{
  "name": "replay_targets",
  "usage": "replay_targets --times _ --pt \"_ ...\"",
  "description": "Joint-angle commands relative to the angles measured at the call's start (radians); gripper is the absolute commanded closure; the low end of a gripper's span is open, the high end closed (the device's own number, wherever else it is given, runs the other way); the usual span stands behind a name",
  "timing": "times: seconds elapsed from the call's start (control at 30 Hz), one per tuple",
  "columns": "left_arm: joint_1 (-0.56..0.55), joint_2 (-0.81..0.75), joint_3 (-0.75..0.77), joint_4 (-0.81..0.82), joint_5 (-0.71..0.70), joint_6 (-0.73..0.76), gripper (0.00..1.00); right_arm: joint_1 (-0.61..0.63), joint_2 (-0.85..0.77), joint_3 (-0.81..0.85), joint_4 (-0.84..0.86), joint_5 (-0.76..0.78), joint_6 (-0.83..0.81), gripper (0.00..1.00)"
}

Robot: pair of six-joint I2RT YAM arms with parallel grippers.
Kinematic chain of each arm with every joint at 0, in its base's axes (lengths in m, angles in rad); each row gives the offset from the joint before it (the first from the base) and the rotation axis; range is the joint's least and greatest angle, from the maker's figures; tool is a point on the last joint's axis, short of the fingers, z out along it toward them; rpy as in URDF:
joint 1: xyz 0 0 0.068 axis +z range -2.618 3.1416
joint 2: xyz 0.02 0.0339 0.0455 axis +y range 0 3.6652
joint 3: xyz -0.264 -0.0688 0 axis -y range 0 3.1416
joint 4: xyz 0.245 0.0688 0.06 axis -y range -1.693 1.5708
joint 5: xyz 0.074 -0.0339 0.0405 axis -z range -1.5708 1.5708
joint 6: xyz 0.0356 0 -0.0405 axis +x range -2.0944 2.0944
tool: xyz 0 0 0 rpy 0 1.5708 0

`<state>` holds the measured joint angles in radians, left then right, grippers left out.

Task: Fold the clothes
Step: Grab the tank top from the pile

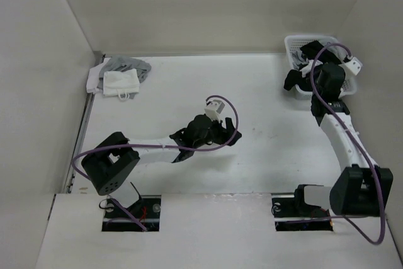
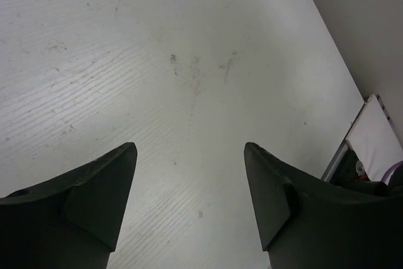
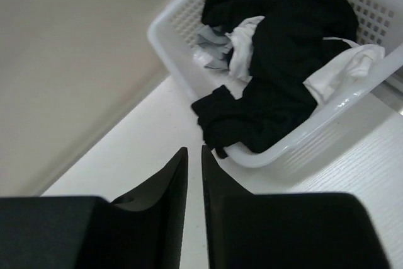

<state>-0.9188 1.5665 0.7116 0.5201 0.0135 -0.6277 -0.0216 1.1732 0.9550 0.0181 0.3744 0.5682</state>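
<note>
Much table (image 1: 252,92) around left pincer (image 2: 190,148); right pincer (image 3: 194,149) near basket rim (image 3: 173,55).

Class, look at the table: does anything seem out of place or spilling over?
Yes. At the far right corner, black fabric from the mixed bundle hangs out over the rim of the white basket instead of lying inside it.
</note>
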Motion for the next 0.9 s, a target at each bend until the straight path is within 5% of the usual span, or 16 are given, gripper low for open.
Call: replay_targets --times 0.0,0.13,0.2,0.27,0.33,0.37,0.43,0.57,0.6,0.77,0.87 --pt "0.001 -0.023 -0.015 0.069 0.023 0.014 0.29 -0.060 0.109 0.106 0.011 -0.009 0.013 0.77" --pt "0.007 -0.020 -0.026 0.089 0.023 0.022 0.31 -0.117 0.271 0.180 0.046 -0.011 0.021 0.45" --pt "0.008 -0.029 -0.040 0.110 0.023 0.029 0.32 -0.137 0.327 0.211 0.049 -0.015 0.015 0.45" --pt "0.010 -0.040 -0.064 0.150 0.016 0.042 0.37 -0.156 0.385 0.253 0.039 -0.026 0.003 0.59" --pt "0.019 -0.049 -0.084 0.185 0.011 0.051 0.50 -0.188 0.459 0.303 0.048 -0.032 -0.016 0.93" --pt "0.022 -0.051 -0.092 0.196 0.011 0.051 0.66 -0.205 0.492 0.333 0.039 -0.040 -0.025 0.96" --pt "0.027 -0.037 -0.087 0.190 0.011 0.051 0.76 -0.240 0.567 0.387 0.036 -0.072 -0.042 0.88" --pt "0.031 -0.013 -0.081 0.196 0.014 0.045 0.66 -0.268 0.676 0.473 0.022 -0.141 -0.085 0.48" --pt "0.034 -0.010 -0.081 0.196 0.014 0.042 0.64 -0.272 0.692 0.487 0.017 -0.153 -0.090 0.45" --pt "0.039 0.001 -0.081 0.207 0.017 0.034 0.61 -0.318 0.792 0.579 0.003 -0.207 -0.083 0.45" --pt "0.039 0.006 -0.080 0.210 0.017 0.034 0.61 -0.331 0.873 0.669 -0.064 -0.259 -0.077 0.58"
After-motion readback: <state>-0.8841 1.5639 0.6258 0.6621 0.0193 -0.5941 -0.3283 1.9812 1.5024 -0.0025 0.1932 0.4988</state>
